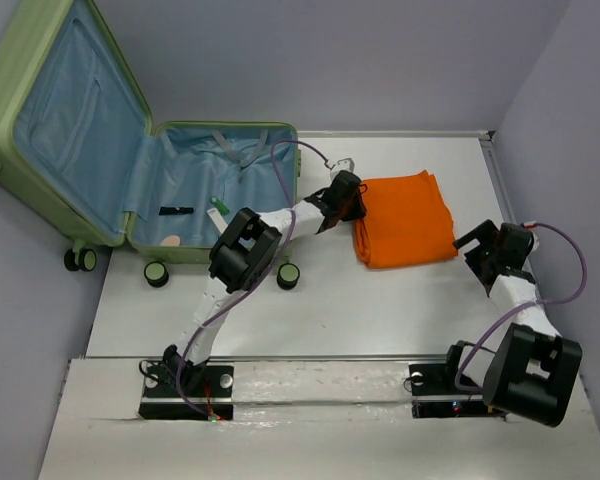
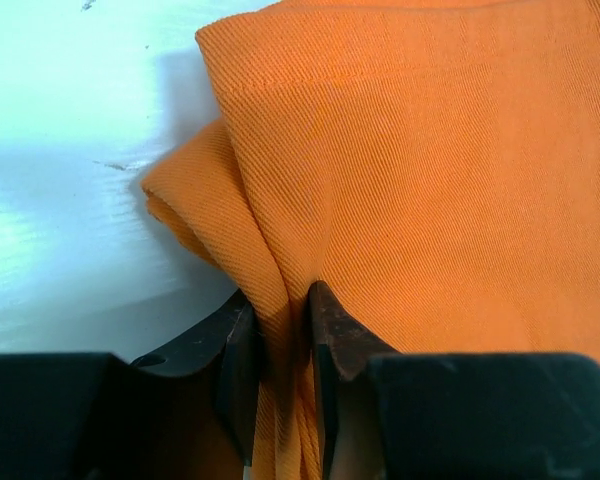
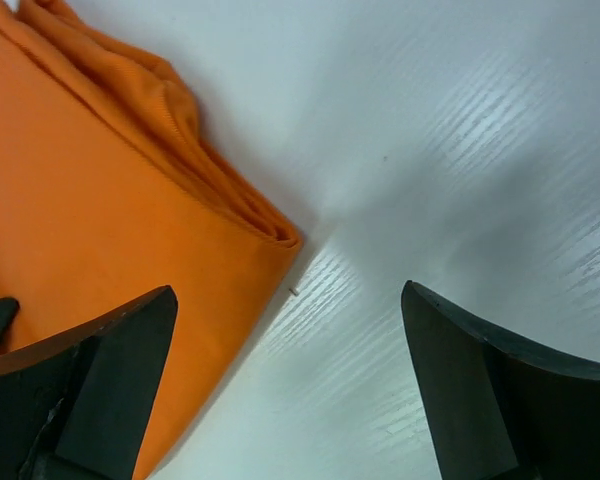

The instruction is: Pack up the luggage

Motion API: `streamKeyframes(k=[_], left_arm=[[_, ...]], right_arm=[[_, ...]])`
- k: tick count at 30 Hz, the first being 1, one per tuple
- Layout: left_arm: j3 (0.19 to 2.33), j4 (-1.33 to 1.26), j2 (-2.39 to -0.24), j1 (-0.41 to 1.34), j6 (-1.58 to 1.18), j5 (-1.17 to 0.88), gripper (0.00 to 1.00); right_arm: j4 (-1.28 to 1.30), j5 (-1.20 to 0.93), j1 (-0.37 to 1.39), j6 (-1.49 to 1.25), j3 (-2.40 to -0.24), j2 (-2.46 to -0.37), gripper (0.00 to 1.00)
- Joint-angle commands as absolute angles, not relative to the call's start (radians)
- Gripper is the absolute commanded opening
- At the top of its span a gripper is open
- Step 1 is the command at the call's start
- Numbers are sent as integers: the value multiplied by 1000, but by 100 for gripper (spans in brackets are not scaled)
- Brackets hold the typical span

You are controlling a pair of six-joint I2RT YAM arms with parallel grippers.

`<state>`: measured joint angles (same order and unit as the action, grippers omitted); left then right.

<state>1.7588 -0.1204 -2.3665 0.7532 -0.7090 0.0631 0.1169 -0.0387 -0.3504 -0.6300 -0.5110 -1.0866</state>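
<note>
Table [image 1: 380, 300]: white, grey walls round it.
Suitcase [image 1: 10, 120]: green, far-left corner of table, lid up & tilted to the L; few small bits lie in base.
Cloth [image 1: 408, 218]: orange, folded, flat on table just R of suitcase.
L gripper [image 2: 285, 310]: nipped tight on a fold at cloth's edge.
R gripper [image 3: 288, 292]: jaws wide apart, nothing held, over cloth's corner.
</note>
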Motion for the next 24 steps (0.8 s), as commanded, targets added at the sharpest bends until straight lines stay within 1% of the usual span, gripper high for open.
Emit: streamKeyframes(k=[1,4,6,8,9,11,17,19,20,21,24], left_arm=[[1781,-104,-2384,715,-618,63,6],[1793,-106,-2376,695,-554,61,6],[1816,-104,-2384,689,-514,34,6],[1828,-101,-2390,689,-499,28,6],[1836,-101,-2394,689,-492,14,6],[1844,-100,-2404,689,-483,5,6],[1861,-100,-2425,687,-480,-40,6],[1862,-101,-2427,686,-482,-48,6],[1862,-101,-2427,686,-482,-51,6],[1859,-104,-2427,687,-482,-52,6],[1861,-106,-2425,686,-482,-60,6]], right_arm=[[54,-91,-374,-583,-575,-1173,100],[40,-173,-374,-575,-623,-1311,100],[22,-273,-374,-578,-643,-1401,100],[-36,-342,-374,-586,-644,-1448,100],[-52,-424,-374,-589,-644,-1468,100],[-95,-515,-374,-601,-643,-1526,100],[-189,-620,-316,-643,-634,-1655,99],[-222,-612,-292,-661,-630,-1680,98],[-235,-608,-291,-666,-629,-1692,96],[-242,-615,-291,-678,-652,-1713,89],[-273,-647,-270,-706,-681,-1758,76]])
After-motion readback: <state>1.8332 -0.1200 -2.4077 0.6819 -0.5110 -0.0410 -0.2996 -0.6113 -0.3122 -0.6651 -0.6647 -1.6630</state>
